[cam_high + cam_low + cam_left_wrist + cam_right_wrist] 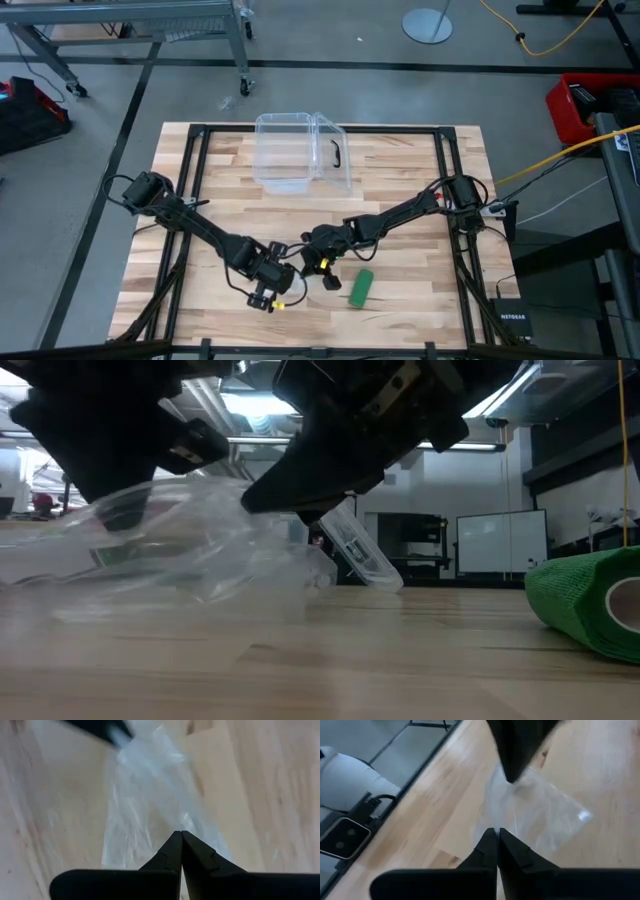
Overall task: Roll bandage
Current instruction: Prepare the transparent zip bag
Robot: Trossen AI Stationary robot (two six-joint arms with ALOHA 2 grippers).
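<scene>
The green bandage (361,286) lies rolled up as a stubby cylinder on its side on the wooden table, near the front edge and right of both grippers; no gripper touches it. The low view shows it at the right (590,605). A crinkly clear plastic wrapper (200,560) spans between my two grippers at the table's middle front. My left gripper (181,836) and my right gripper (496,831) are each shut on it, facing each other a short way apart (300,272). My left gripper pinches one end of the clear wrapper (170,822) between its two fingertips, coming steeply from above. The film runs from there to the other gripper. My right gripper pinches the wrapper's opposite end (507,817) between its fingertips, slanting down from the table's right. The film hangs crumpled between both grippers, low over the table.
A clear plastic box (300,150) with a black handle (335,152) stands open at the table's far middle, and shows behind the grippers in the low view (365,560). Bare wood lies to the front left and to the right of the bandage.
</scene>
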